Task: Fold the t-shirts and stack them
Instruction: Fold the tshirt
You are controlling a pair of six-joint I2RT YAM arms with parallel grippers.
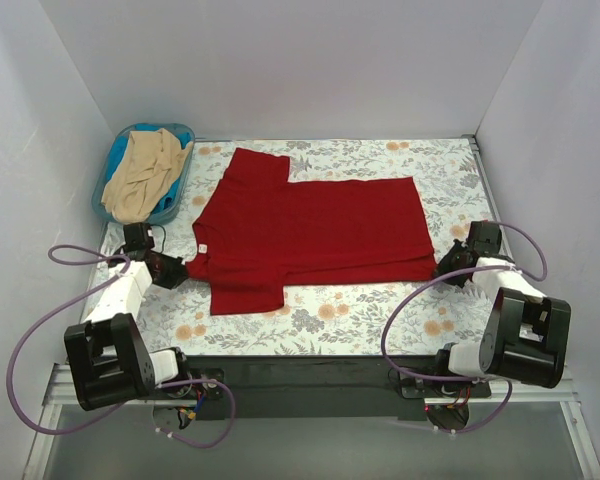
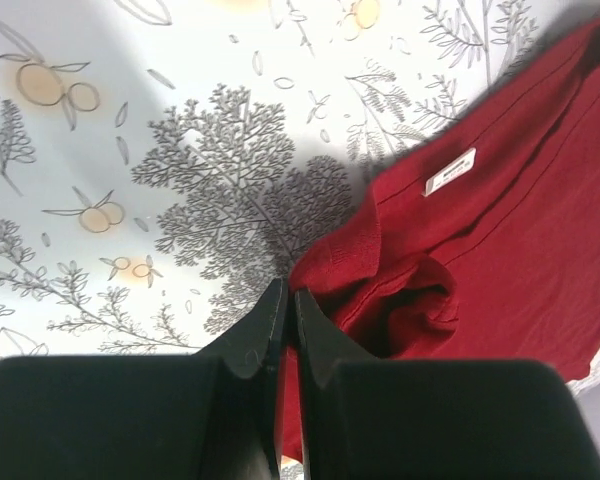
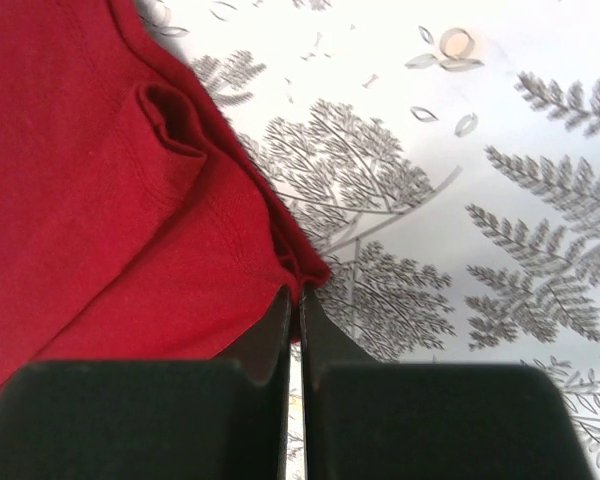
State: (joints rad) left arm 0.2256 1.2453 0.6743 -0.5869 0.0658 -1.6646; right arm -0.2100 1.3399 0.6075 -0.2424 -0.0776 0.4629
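Observation:
The dark red t-shirt (image 1: 310, 230) lies spread on the flowered table, neck to the left, hem to the right. Its white neck label (image 2: 450, 172) shows in the left wrist view. My left gripper (image 1: 185, 270) is at the shirt's near left edge by the neck; in its wrist view (image 2: 288, 295) the jaws are shut with red cloth (image 2: 480, 250) pinched between them. My right gripper (image 1: 442, 268) is at the near right hem corner, and its jaws (image 3: 292, 295) are shut on the red cloth (image 3: 100, 200) there. The beige t-shirt (image 1: 145, 175) lies crumpled in the basket.
The blue plastic basket (image 1: 115, 150) stands at the far left corner of the table. White walls close in the left, back and right sides. The flowered tablecloth (image 1: 380, 310) runs bare along the near edge in front of the shirt.

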